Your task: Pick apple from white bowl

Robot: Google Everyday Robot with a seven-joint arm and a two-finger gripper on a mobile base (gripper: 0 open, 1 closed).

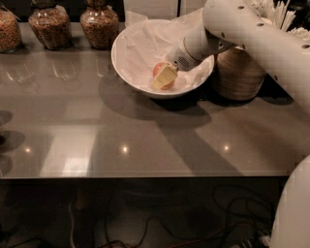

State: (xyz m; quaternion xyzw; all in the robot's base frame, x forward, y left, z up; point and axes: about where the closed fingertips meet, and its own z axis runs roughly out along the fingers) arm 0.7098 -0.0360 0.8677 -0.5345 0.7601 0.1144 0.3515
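Observation:
The white bowl (116, 66) stands at the back middle of the grey table, lined with crinkled white paper. The apple (158, 69), small and reddish-orange, lies on the paper near the bowl's front. My gripper (164, 79) reaches down into the bowl from the right and sits right at the apple, covering its middle. The white arm (252, 34) crosses over the bowl's right rim.
Three glass jars of grain (47, 26) stand along the back left. A stack of beige disposable bowls (238, 75) stands right of the white bowl, behind the arm. White utensils (277, 14) stick up at the back right. The table's front edge (145, 175) has cables below it.

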